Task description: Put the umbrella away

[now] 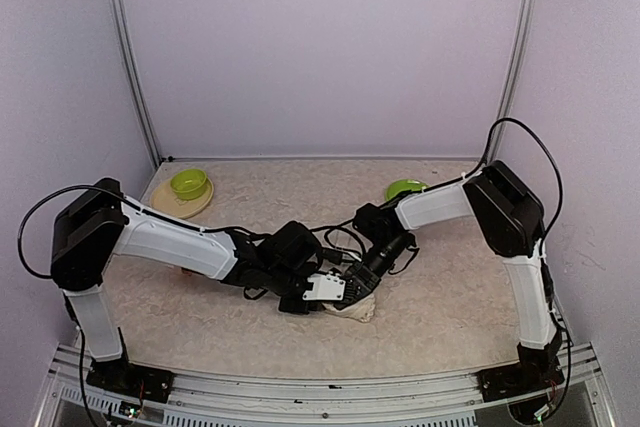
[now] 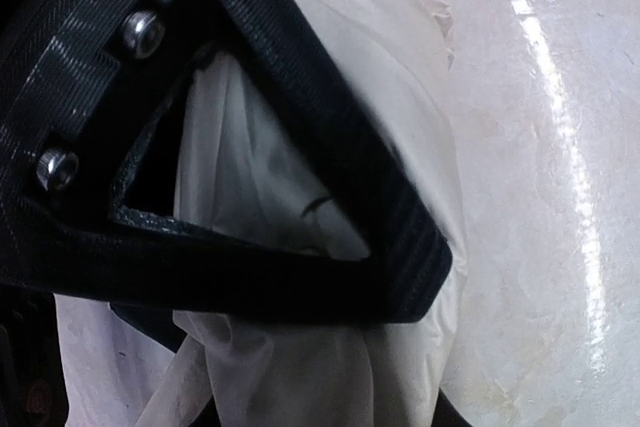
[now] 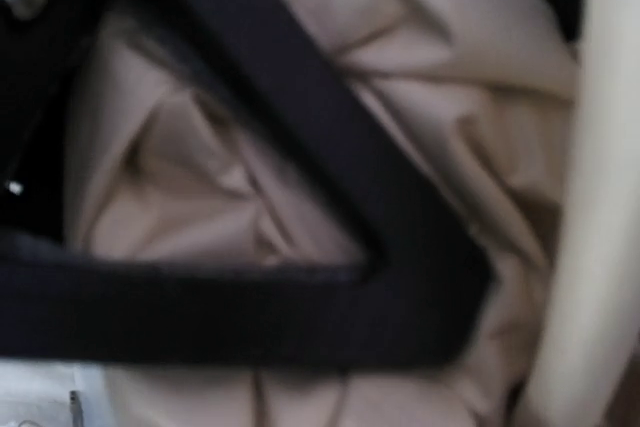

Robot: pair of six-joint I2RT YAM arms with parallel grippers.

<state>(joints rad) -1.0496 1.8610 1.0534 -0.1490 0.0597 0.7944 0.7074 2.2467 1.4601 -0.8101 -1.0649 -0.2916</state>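
The umbrella (image 1: 358, 309) lies folded on the table just in front of the two arms, a bundle of cream-beige fabric. Both grippers meet over it: my left gripper (image 1: 325, 289) from the left, my right gripper (image 1: 366, 281) from the back right. In the left wrist view a black finger (image 2: 300, 277) presses across the bunched umbrella fabric (image 2: 300, 367), which fills the gap below it. In the right wrist view a black finger (image 3: 300, 317) is likewise buried in creased umbrella fabric (image 3: 450, 97). Shaft and handle are hidden.
A green bowl (image 1: 189, 183) sits on a tan plate (image 1: 178, 204) at the back left. A green plate lies at the back right, beside the right forearm. Black cables (image 1: 335, 237) loop between the wrists. Walls close in the table on three sides.
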